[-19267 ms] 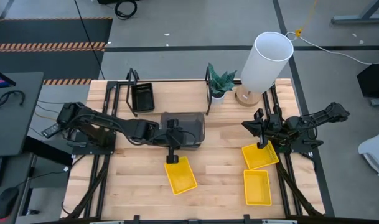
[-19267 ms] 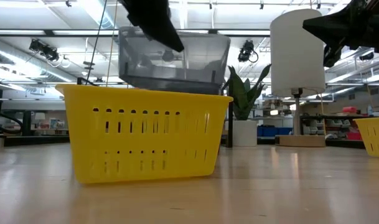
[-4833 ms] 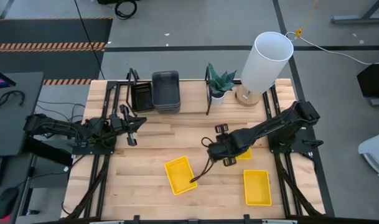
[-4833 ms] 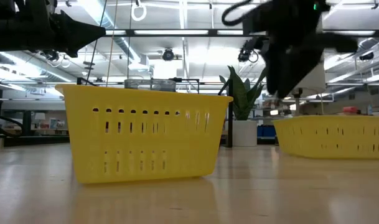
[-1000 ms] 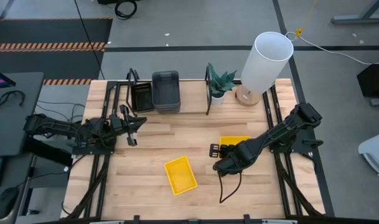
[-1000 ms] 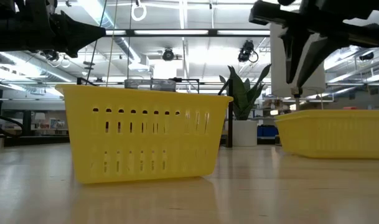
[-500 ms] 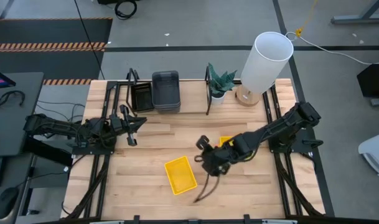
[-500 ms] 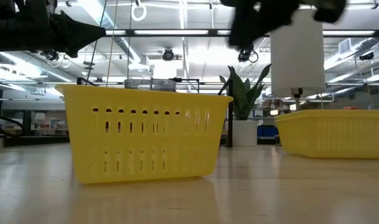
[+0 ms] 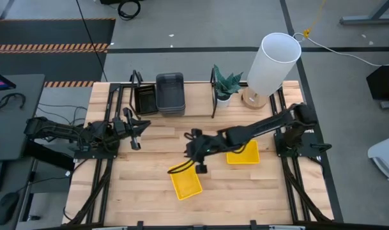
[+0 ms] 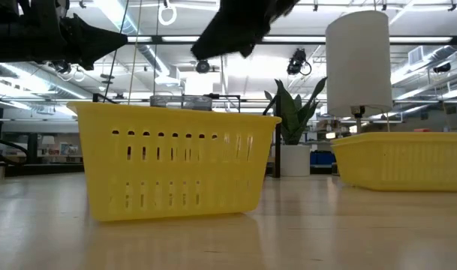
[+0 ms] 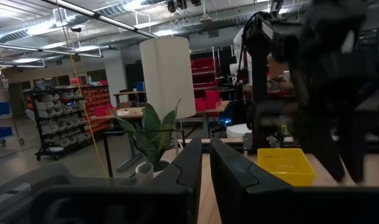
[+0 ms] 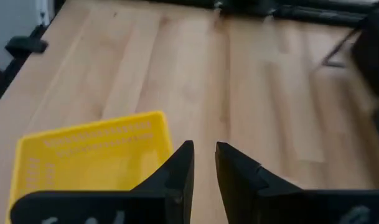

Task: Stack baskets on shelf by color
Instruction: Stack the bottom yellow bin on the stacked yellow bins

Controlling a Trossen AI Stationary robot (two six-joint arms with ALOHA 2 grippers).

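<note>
Bench [image 9: 156, 204]: light butcher-block wooden top, black framing along both sides.

Shelf [image 9: 197, 92]: low light-wood plank in a thin black metal frame, along the bench's far edge.

Baskets on the shelf: one black perforated plastic basket [image 9: 145, 100] at the left end; just beside it, to its right, a stack of dark grey plastic baskets [image 9: 170, 94]; the number in the stack cannot be told.

Baskets on the bench: one bright yellow slotted plastic basket [image 9: 185, 181] near the middle front, lying at an angle; a second bright yellow plastic basket [image 9: 243, 153] to its right, partly under the right arm.

Right gripper [image 9: 194, 160]: arm stretched leftward across the bench, gripper above the far edge of the angled yellow basket; in the right wrist view the fingers [image 12: 182, 168] stand a narrow gap apart, holding nothing.

Left gripper [image 9: 134, 128]: parked over the bench's left side, close in front of the baskets on the shelf; fingers [image 11: 192, 163] nearly together with a thin gap, empty.

Other items: potted green plant in a white pot [image 9: 225, 86]; tall white cylindrical lamp on a round wooden base [image 9: 271, 62], far right corner.
</note>
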